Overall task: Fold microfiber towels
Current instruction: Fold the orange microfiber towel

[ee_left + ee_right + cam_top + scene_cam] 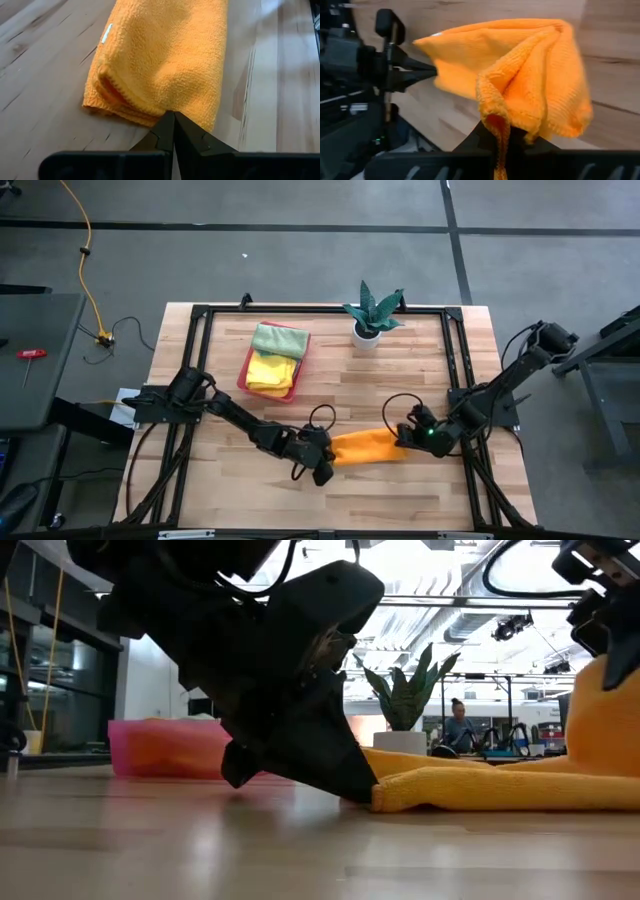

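An orange microfiber towel (pixel 365 448), folded into a long strip, lies on the wooden table between my two grippers. My left gripper (pixel 325 462) is down at the strip's left end, shut. My right gripper (pixel 405 438) is shut on the right end, which is raised off the table (pixel 600 720). The rest of the strip rests flat on the wood (pixel 480 790). A light green towel (pixel 280 338) and a yellow towel (pixel 270 370) lie in the pink tray (pixel 243 375) farther back. My left gripper meets the towel's left end edge (pixel 165 107) with its shut fingertips (pixel 167 127), slanting down from the table's left. That end lies on the table. The tips hide how much cloth is caught between them. My right gripper pinches the towel's right end (pixel 495 117) between its two fingers, several bunched layers. It slants down from the table's right. The cloth is lifted there and bulges in loose folds (pixel 550 75), while the rest of the strip stays on the table.
A potted plant (pixel 372 315) stands at the table's far edge, right of the pink tray. A black frame (pixel 320 308) runs around the tabletop. Bare wood lies on the near side of the towel (pixel 370 500) and between the towel and the tray.
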Motion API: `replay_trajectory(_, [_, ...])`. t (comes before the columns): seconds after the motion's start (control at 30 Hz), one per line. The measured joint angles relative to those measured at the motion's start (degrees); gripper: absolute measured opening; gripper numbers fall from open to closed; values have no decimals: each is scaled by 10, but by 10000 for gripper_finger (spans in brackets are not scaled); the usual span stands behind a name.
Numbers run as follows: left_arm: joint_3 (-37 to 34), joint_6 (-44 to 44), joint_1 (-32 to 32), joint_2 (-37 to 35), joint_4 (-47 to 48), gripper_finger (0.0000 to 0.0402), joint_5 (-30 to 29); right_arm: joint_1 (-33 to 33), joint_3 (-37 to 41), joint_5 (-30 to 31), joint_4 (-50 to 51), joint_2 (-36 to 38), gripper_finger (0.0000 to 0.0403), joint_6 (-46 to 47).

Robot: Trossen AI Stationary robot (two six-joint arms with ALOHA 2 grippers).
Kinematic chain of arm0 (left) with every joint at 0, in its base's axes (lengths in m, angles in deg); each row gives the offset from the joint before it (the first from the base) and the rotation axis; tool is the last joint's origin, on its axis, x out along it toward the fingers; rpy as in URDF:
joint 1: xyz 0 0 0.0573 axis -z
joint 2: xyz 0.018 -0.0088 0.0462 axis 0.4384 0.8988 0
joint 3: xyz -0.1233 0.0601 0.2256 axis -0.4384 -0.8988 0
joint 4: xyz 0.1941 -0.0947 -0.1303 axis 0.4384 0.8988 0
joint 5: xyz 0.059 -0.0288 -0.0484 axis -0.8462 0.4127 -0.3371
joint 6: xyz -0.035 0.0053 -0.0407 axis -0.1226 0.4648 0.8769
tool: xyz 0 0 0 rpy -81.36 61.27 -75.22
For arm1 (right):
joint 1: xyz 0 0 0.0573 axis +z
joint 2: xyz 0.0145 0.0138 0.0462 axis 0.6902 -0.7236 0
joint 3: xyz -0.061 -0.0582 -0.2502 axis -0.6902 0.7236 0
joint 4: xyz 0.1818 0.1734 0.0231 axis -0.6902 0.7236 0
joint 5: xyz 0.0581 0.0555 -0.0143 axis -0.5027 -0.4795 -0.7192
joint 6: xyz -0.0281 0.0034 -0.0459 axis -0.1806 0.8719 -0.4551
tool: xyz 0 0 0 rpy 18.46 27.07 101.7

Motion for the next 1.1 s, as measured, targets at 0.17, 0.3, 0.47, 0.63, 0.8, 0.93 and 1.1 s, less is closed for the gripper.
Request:
replay_trajectory(0.17, [0,-4,0,1,2,0,1,-18,0,21,-73,-35,0,-5])
replay_trajectory(0.3, [0,-11,0,1,3,0,2,-36,0,30,-145,-68,0,-28])
replay_trajectory(0.47, [-1,-15,0,2,4,0,5,-54,0,31,-216,-109,0,-47])
replay_trajectory(0.63, [-1,-15,0,2,4,0,7,-69,-31,26,-239,-145,0,-80])
replay_trajectory(0.8, [-1,-19,-2,2,4,0,7,-88,-85,10,-225,-190,0,-125])
replay_trajectory(0.93, [-1,-19,-4,2,4,0,10,-97,-110,-10,-223,-230,0,-136])
replay_trajectory(1.1, [-2,-23,-5,2,4,0,14,-105,-144,-38,-223,-274,0,-160])
